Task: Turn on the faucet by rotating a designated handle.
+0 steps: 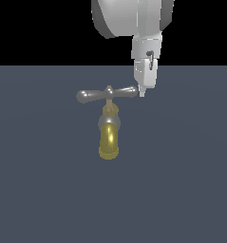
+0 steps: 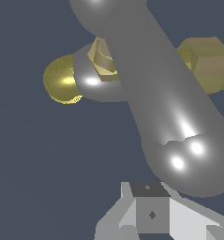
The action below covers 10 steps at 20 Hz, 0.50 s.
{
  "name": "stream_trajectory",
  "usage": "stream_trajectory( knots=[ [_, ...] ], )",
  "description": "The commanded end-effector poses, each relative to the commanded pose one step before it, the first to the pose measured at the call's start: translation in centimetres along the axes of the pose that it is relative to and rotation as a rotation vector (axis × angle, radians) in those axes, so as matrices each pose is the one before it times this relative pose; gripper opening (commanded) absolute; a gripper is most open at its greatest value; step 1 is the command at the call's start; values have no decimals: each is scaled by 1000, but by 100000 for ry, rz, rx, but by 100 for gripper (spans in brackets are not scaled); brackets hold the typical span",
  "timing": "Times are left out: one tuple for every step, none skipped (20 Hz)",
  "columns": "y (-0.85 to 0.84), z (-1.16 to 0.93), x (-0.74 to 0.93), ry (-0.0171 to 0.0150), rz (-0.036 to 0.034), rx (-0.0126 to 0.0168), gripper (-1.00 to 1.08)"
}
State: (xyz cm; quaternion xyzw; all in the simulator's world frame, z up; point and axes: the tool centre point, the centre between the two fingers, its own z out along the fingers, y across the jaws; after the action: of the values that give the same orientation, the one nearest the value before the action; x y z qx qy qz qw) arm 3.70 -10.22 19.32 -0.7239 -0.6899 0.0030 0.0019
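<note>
The faucet (image 1: 108, 137) stands in the middle of the exterior view, with a brass-gold curved spout under a grey neck. Its handle (image 1: 92, 96) is a silver crossbar with rounded ends lying across the top. My gripper (image 1: 142, 92) hangs at the crossbar's end on the exterior view's right, its tip right against the bulb. The fingers look pressed together with nothing between them. In the wrist view the handle (image 2: 165, 103) fills the picture, its bulbous end just beyond my gripper (image 2: 151, 213). Behind the bar shows the gold spout (image 2: 62, 83).
The faucet stands on a flat dark grey-blue floor (image 1: 181, 190). A brass hexagonal fitting (image 2: 208, 61) shows behind the handle in the wrist view. My arm's white wrist (image 1: 134, 19) hangs above the handle's right end.
</note>
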Motion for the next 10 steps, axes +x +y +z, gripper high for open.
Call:
stream_trajectory(
  knots=[
    [-2, 11, 259, 96, -382, 81, -100],
    [320, 12, 223, 0, 0, 0, -100],
    [311, -29, 277, 13, -97, -69, -100],
    [315, 12, 219, 0, 0, 0, -100],
    [307, -22, 263, 10, -79, -56, -100],
    [310, 12, 215, 0, 0, 0, -100],
    [300, -30, 271, 11, -97, -69, -100],
    [306, 12, 211, 0, 0, 0, -100],
    [297, -23, 257, 8, -79, -57, -100],
    [301, 11, 207, 0, 0, 0, -100]
  ],
)
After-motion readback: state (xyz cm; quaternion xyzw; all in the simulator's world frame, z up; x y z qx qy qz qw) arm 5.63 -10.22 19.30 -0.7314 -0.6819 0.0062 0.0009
